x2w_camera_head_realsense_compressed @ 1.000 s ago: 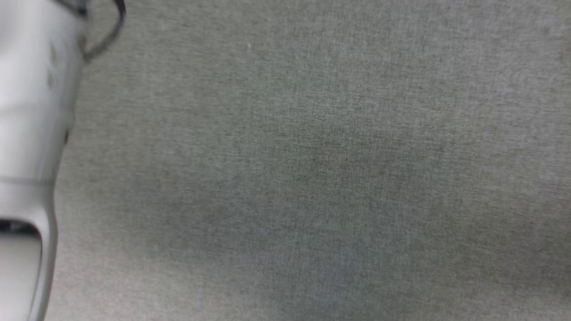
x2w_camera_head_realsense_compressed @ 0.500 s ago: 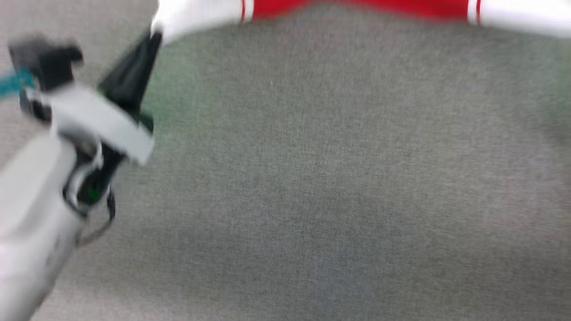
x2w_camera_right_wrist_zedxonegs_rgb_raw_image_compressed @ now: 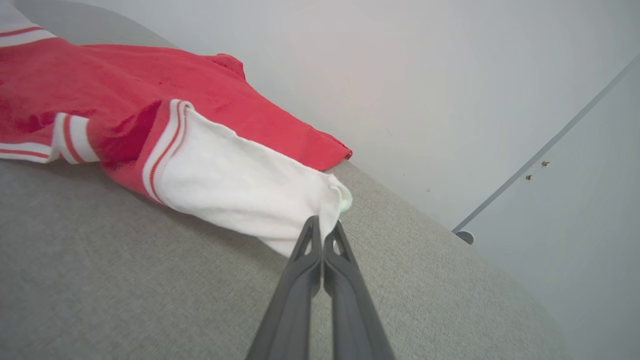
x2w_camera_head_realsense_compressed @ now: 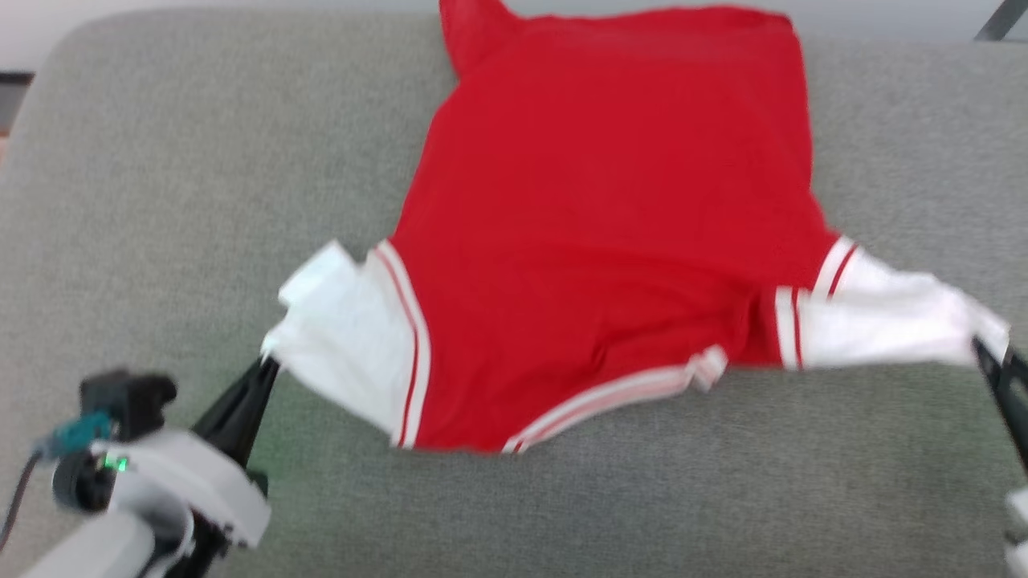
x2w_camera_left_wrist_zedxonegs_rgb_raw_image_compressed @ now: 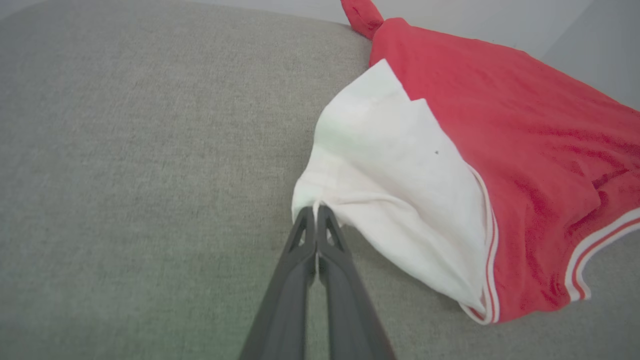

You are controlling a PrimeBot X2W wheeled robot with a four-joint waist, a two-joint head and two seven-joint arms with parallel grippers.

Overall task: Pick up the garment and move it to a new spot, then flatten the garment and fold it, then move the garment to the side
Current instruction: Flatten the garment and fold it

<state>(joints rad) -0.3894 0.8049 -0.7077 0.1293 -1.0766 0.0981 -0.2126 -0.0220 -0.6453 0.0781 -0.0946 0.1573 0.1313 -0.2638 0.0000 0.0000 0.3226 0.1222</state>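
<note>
Holding the garment (x2w_camera_head_realsense_compressed: 610, 241) by both sleeve ends over a grey fabric-topped table (x2w_camera_head_realsense_compressed: 161, 160). Pinching the tip of one white sleeve with the left claw (x2w_camera_left_wrist_zedxonegs_rgb_raw_image_compressed: 316, 212), its dark fingers pressed tight together on the cloth. Pinching the end of the other white sleeve the same way with the right claw (x2w_camera_right_wrist_zedxonegs_rgb_raw_image_compressed: 322, 225), that sleeve drawn taut and raised a little off the table.

Lying mostly flat at the far middle of the table, plain red side up, neckline nearest the robot, hem reaching the far edge. Bunched into a small peak at one far hem corner. Trimmed in red-and-white stripes at the curved neckline and both shoulder seams. Creased and partly folded over at the right sleeve.
</note>
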